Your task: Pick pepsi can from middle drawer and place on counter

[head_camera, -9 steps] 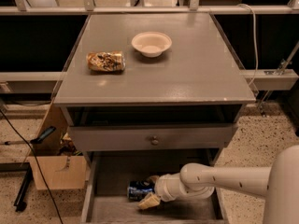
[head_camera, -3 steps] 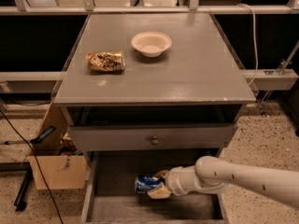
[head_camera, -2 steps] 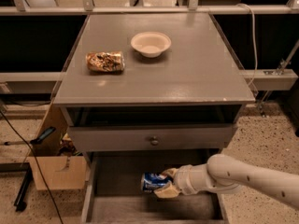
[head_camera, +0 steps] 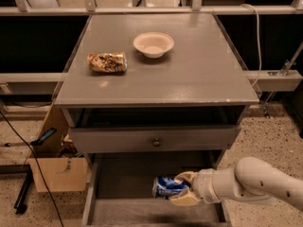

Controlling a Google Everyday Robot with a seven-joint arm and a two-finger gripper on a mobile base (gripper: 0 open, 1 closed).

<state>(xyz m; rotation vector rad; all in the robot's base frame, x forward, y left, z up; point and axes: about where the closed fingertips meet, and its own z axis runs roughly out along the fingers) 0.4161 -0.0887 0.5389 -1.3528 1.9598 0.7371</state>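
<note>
The blue pepsi can [head_camera: 165, 187] lies on its side in my gripper [head_camera: 183, 188], whose pale fingers are shut on its right end. The can is held well above the floor of the open middle drawer [head_camera: 123, 178], near the drawer's right middle. My white arm [head_camera: 255, 183] reaches in from the lower right. The grey counter [head_camera: 189, 74] is above, with its front edge well over the can.
On the counter lie a tan-brown patterned can [head_camera: 107, 62] on its side at the left and a white bowl [head_camera: 153, 44] near the back middle. A closed drawer front with a round knob [head_camera: 155, 142] sits just above the open drawer. A cardboard box [head_camera: 57, 171] stands at the left on the floor.
My gripper has closed on the pepsi can, lifted it off the drawer floor, and moved it to the right and well up.
</note>
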